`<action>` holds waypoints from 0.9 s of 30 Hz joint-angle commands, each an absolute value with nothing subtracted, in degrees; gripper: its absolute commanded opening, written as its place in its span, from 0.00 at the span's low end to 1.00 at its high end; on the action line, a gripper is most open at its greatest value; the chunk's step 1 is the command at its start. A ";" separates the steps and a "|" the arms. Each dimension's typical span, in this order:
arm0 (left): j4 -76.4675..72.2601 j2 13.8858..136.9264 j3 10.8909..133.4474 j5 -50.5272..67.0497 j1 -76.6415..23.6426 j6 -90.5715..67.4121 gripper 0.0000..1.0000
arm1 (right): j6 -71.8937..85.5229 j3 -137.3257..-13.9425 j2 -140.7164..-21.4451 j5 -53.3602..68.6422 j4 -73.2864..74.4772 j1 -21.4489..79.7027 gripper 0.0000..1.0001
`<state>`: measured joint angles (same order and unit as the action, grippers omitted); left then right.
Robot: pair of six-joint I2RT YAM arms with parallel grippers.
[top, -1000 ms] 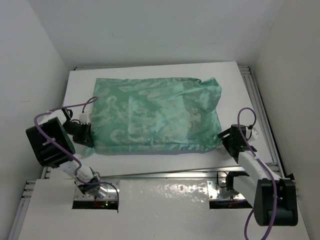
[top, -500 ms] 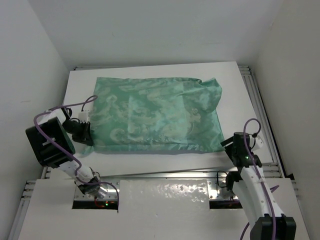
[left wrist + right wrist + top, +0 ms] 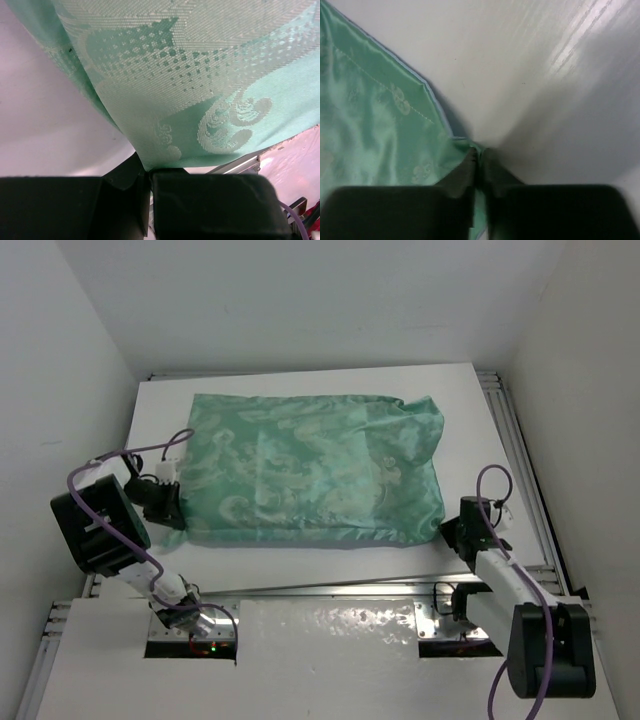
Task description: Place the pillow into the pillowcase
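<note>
The sea-green patterned pillowcase (image 3: 310,465) lies flat across the white table (image 3: 470,420). The pillow is hidden; no cream cloth shows in any view. My left gripper (image 3: 178,515) is at the case's near left corner, its jaws shut on the green cloth (image 3: 190,75) in the left wrist view, left gripper (image 3: 148,170). At the near right corner, my right gripper (image 3: 447,530) has its fingers pinched together on a fold of the pillowcase (image 3: 375,125), right gripper (image 3: 480,152). A light blue hem edges that corner.
White walls close in the table on the left, back and right. An aluminium rail (image 3: 520,460) runs along the right side and another (image 3: 330,588) along the front, between the table and the arm bases.
My right arm dipped back and returned to the case's near right corner, and its jaws closed from wide onto the cloth. The left arm and the pillowcase have not moved.
</note>
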<state>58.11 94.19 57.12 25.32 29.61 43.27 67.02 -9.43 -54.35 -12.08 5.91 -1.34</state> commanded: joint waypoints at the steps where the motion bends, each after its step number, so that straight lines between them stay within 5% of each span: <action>1: 57.74 91.58 59.76 28.47 29.44 43.60 0.00 | 70.31 -6.41 -57.57 -9.66 6.50 -1.05 0.00; 7: 56.78 93.77 71.69 36.71 28.83 37.90 0.00 | 60.25 -18.16 -56.50 -14.68 3.08 -1.05 0.00; 10: 56.60 98.41 87.14 39.63 25.59 31.48 0.00 | 53.03 -37.21 -65.63 -12.40 5.53 -1.14 0.00; 14: 55.81 107.38 123.43 41.83 21.36 21.82 0.00 | 49.05 -67.84 -79.06 -9.76 6.41 -1.93 0.00; 17: 43.06 113.11 141.80 44.03 21.01 7.59 0.00 | 48.96 -88.23 -86.89 -8.27 9.83 -5.00 0.00; 23: 13.11 101.17 125.16 41.22 20.92 -6.15 0.00 | 43.07 -114.59 -94.39 -8.53 15.90 -6.33 0.00; 27: 26.07 100.81 123.50 43.33 21.01 4.07 0.00 | 44.20 -101.48 -86.43 -6.33 12.68 -6.33 0.00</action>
